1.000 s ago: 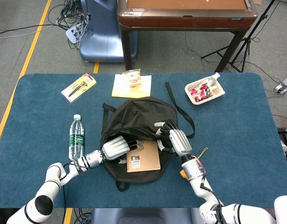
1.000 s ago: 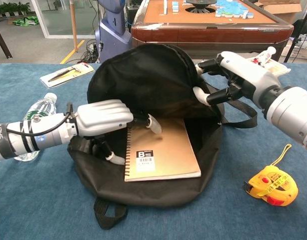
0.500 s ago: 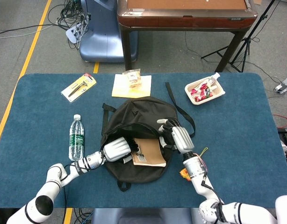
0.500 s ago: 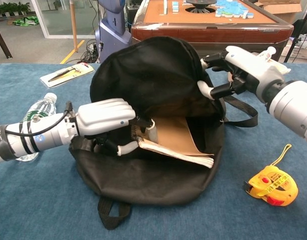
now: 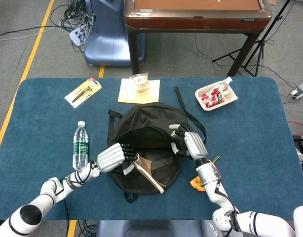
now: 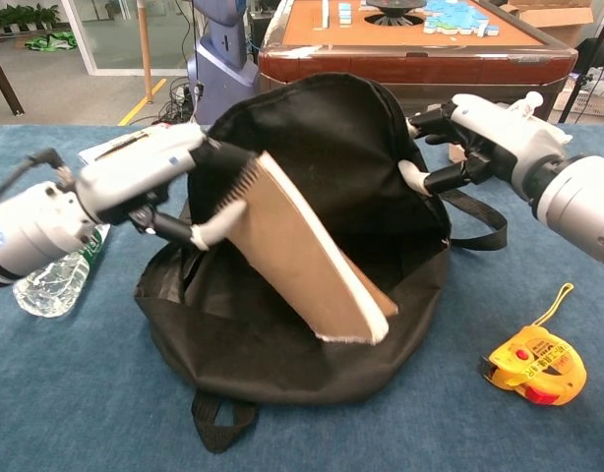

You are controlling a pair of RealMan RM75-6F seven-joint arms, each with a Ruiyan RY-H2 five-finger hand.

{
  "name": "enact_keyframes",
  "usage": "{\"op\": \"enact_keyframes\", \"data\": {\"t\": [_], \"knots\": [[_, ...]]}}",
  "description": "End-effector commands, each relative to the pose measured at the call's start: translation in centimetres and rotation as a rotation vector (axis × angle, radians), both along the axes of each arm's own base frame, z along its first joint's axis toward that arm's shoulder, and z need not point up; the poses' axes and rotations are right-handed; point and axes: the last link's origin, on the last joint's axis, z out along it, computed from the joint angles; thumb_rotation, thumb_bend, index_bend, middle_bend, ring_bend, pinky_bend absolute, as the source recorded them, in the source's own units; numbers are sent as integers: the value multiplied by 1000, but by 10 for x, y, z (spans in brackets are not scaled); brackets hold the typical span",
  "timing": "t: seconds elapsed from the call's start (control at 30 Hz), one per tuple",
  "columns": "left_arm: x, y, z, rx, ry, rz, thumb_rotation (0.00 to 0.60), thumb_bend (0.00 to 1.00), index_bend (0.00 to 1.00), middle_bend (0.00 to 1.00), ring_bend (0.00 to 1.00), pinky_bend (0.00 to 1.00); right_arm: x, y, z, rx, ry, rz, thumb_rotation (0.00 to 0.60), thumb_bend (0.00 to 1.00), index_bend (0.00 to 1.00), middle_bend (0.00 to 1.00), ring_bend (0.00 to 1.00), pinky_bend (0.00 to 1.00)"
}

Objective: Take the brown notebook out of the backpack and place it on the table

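While the left hand (image 6: 150, 177) grips the brown notebook (image 6: 302, 256) by its spiral edge, the book tilts steeply, its upper end at the hand and its lower corner down inside the open black backpack (image 6: 312, 147). The right hand (image 6: 479, 133) pinches the backpack's rim, holding the mouth open. A yellow tape measure (image 6: 534, 368) lies on the blue tabletop (image 6: 66, 393) nearby.

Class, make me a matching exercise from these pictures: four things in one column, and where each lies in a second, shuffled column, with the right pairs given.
Things:
1. brown spiral notebook
2. clear plastic water bottle
3. yellow tape measure
4. left hand

Places:
A. on the cloth right of the black backpack
B. tilted up out of the backpack's opening
C. gripping the notebook's spiral edge
D. lying left of the backpack

Pairs: 1-B, 2-D, 3-A, 4-C
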Motion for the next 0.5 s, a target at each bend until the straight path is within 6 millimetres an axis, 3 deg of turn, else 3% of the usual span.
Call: {"op": "enact_keyframes", "data": {"t": [0.03, 0.37, 0.5], "knots": [[-6, -3, 37, 37, -87, 29, 600, 548, 635, 717, 581, 498, -2, 1, -1, 9, 1, 4, 600, 594, 635, 231, 117, 106], [-12, -22, 116, 130, -138, 106, 600, 547, 645, 739, 611, 572, -5, 8, -1, 79, 20, 54, 600, 594, 596, 211, 117, 106], [-10, -23, 142, 189, -126, 151, 600, 548, 639, 739, 611, 572, -9, 19, -4, 135, 141, 143, 600, 588, 552, 209, 104, 108]]}}
